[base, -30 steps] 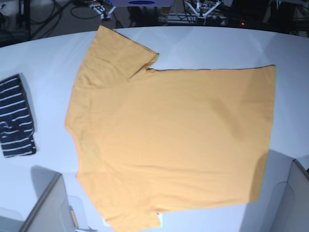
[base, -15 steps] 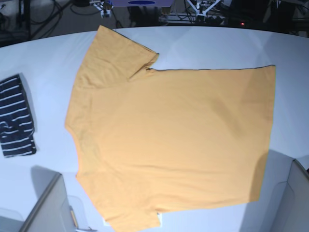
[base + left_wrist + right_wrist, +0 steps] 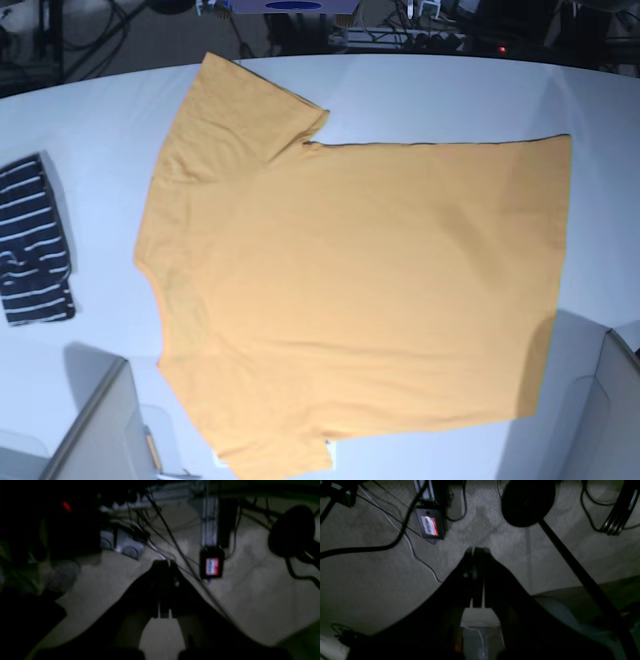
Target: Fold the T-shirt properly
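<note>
The right gripper (image 3: 476, 551) is closed, with its two dark jaws pressed together and nothing between them. It hangs over a pale carpeted floor (image 3: 370, 580), not over the tabletop. To the upper left of this gripper in the right wrist view lies a small black box with a red-and-white label (image 3: 430, 526), among dark cables (image 3: 357, 548). To the upper right of the gripper stands a round black base (image 3: 527, 502) with a dark pole running down and to the right.

In the base view, a dark navy garment with white stripes (image 3: 35, 245) lies on the white tabletop (image 3: 90, 130), well apart from the T-shirt (image 3: 360, 290) and to its left. The T-shirt is spread flat across the middle of the tabletop. Its collar side faces the striped garment and its hem faces the opposite edge. One sleeve points to the far edge of the tabletop; the other sleeve reaches the near edge. The fabric lies unfolded, with only slight creases. Neither gripper touches the T-shirt. Grey panels appear at the lower corners of the base view, below the T-shirt.

The left gripper (image 3: 165, 563) is also closed and holds nothing. The left wrist view is dim. A black box with a red-and-white label (image 3: 212, 566) lies just to the right of this gripper, and cables (image 3: 165, 527) run above it.
</note>
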Controlling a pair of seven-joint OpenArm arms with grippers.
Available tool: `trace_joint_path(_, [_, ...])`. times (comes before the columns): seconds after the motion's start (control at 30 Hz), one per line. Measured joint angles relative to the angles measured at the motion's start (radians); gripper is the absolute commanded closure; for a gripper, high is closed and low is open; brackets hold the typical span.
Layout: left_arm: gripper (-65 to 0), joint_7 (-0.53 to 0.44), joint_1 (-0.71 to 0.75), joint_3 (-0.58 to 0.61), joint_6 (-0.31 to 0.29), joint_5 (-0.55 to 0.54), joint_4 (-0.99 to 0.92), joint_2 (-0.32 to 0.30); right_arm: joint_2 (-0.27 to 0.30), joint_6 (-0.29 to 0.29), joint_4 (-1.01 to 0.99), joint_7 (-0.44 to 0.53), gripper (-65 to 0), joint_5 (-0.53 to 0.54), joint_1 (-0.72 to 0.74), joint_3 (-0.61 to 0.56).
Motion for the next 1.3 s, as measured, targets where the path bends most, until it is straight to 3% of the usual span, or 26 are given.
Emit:
trace_joint_path(0.3, [0.0,-0.084,0.24,-0.008,-0.002,-0.003,0.299,-0.065,-0.003,-0.001,0.398,-0.014,0.0,-0.001,-0.242,0.002])
trace_joint_path(0.43, [0.0,-0.085,0.385,-0.01,-0.003,-0.005,0.527,-0.086,-0.018,0.0,0.609,-0.027,0.0,0.0,-0.372,0.082])
trace_joint_path(0.57, [0.0,-0.076,0.517,-0.011,0.001,-0.006,0.773,-0.099,-0.024,-0.003,0.837,-0.122,0.0,-0.001,-0.472,0.147])
trace_joint_path(0.77, [0.0,-0.083,0.666,-0.019,0.0,-0.007,1.087,-0.097,-0.068,-0.001,1.159,-0.182,0.0,0.0,-0.569,0.221])
trace_joint_path(0.9, [0.0,-0.067,0.74,-0.102,0.005,-0.024,1.264,-0.098,-0.111,-0.001,1.358,-0.224,0.0,-0.002,-0.604,0.261])
trace_joint_path(1.03, [0.0,-0.073,0.763,-0.147,0.0,-0.224,1.393,-0.098,-0.14,0.005,1.503,-0.232,0.0,0.003,-0.589,0.269])
trace_joint_path(1.13, [0.0,-0.076,0.76,-0.197,0.001,-0.305,1.416,-0.097,-0.148,0.0,1.556,-0.243,0.0,0.0,-0.554,0.269])
trace_joint_path(1.3, [0.0,-0.073,0.743,-0.242,0.004,-0.313,1.414,-0.098,-0.162,0.007,1.584,-0.24,0.0,0.232,-0.494,0.266])
